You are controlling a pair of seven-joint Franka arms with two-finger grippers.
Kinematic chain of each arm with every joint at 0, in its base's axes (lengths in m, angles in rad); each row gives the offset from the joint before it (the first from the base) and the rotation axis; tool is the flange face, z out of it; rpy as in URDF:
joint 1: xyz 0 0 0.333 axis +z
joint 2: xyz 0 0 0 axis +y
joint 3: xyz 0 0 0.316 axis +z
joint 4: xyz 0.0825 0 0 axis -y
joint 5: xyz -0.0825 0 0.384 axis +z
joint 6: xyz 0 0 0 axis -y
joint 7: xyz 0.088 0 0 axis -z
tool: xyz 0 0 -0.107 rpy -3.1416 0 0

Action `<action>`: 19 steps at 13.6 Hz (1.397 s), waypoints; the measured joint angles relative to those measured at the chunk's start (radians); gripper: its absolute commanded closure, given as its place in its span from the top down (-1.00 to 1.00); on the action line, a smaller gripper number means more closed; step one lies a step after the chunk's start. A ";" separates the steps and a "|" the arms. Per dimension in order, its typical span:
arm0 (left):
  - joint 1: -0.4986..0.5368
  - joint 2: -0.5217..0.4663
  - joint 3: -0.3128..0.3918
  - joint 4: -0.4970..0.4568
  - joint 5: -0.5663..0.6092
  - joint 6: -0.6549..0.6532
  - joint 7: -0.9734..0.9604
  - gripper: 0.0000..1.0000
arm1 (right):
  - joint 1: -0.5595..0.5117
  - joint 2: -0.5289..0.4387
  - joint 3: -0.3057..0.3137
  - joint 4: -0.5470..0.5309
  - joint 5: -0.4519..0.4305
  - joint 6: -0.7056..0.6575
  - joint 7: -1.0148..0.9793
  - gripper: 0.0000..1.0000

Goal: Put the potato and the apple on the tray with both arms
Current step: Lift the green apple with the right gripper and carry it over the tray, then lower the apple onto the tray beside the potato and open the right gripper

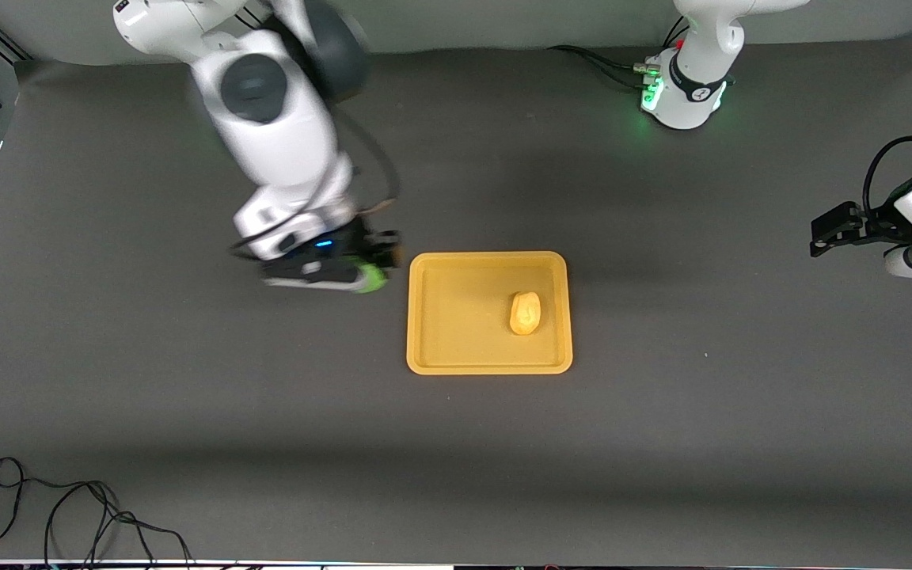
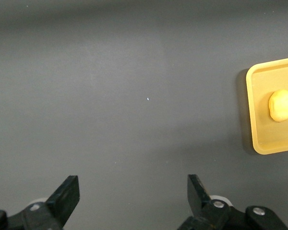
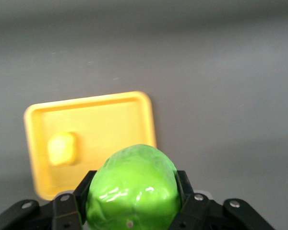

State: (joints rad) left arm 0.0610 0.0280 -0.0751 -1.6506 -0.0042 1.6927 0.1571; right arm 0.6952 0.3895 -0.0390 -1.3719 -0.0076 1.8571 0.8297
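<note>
The yellow-orange tray (image 1: pixel 456 317) lies flat mid-table. The potato (image 1: pixel 526 313) lies on it, in the half toward the left arm's end. My right gripper (image 1: pixel 369 273) is shut on the green apple (image 1: pixel 372 278) and holds it in the air just off the tray's edge toward the right arm's end. In the right wrist view the apple (image 3: pixel 134 184) fills my right gripper (image 3: pixel 134 191), with the tray (image 3: pixel 110 120) and potato (image 3: pixel 62 148) past it. My left gripper (image 1: pixel 824 236) is open and empty, waiting at the left arm's end. In the left wrist view (image 2: pixel 133 191) it shows over bare table, with the tray (image 2: pixel 259 110) and potato (image 2: pixel 282 105) off to one side.
The left arm's green-lit base (image 1: pixel 685 95) stands at the table's back with cables beside it. A loose black cable (image 1: pixel 68 514) lies along the table edge nearest the front camera, toward the right arm's end. The table is a dark grey mat.
</note>
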 measured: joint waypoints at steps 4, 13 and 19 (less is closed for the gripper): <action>0.000 -0.006 0.000 0.000 0.000 0.000 0.000 0.99 | 0.150 0.219 0.001 0.211 -0.003 -0.014 0.217 -0.08; -0.008 -0.025 -0.009 -0.017 0.000 -0.026 0.002 0.99 | 0.122 0.459 -0.019 0.104 -0.039 0.353 0.232 -0.07; -0.005 -0.021 0.000 -0.018 0.000 -0.006 0.000 0.99 | 0.120 0.486 -0.031 0.002 -0.041 0.469 0.232 1.00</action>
State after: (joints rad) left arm 0.0561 0.0071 -0.0756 -1.6686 -0.0041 1.6867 0.1571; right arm 0.8156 0.8753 -0.0703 -1.3701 -0.0485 2.3261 1.0615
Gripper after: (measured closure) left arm 0.000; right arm 0.291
